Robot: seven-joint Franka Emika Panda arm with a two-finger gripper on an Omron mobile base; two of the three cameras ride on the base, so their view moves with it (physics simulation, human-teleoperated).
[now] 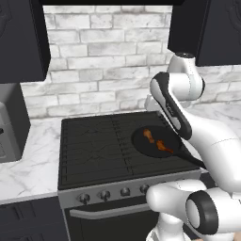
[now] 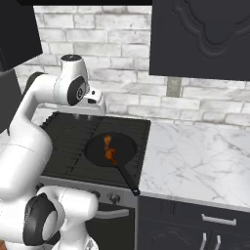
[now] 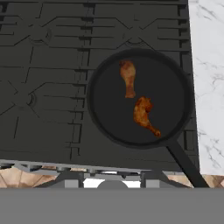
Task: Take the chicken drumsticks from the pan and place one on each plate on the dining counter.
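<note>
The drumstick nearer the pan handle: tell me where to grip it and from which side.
Grip that drumstick across its thick meaty end, coming straight down from above. It lies flat in the pan, apart from the other drumstick, and its bone end looks too thin to hold well.

A home kitchen: a black gas stove (image 1: 101, 146) with front knobs (image 1: 104, 194) stands against a whitewashed brick wall (image 1: 108, 61), flanked by a marble-topped bench (image 2: 200, 161) on dark cabinets, with dark wall cupboards (image 2: 200, 36) overhead and a frying pan (image 3: 140, 98) on the right burner.
</note>
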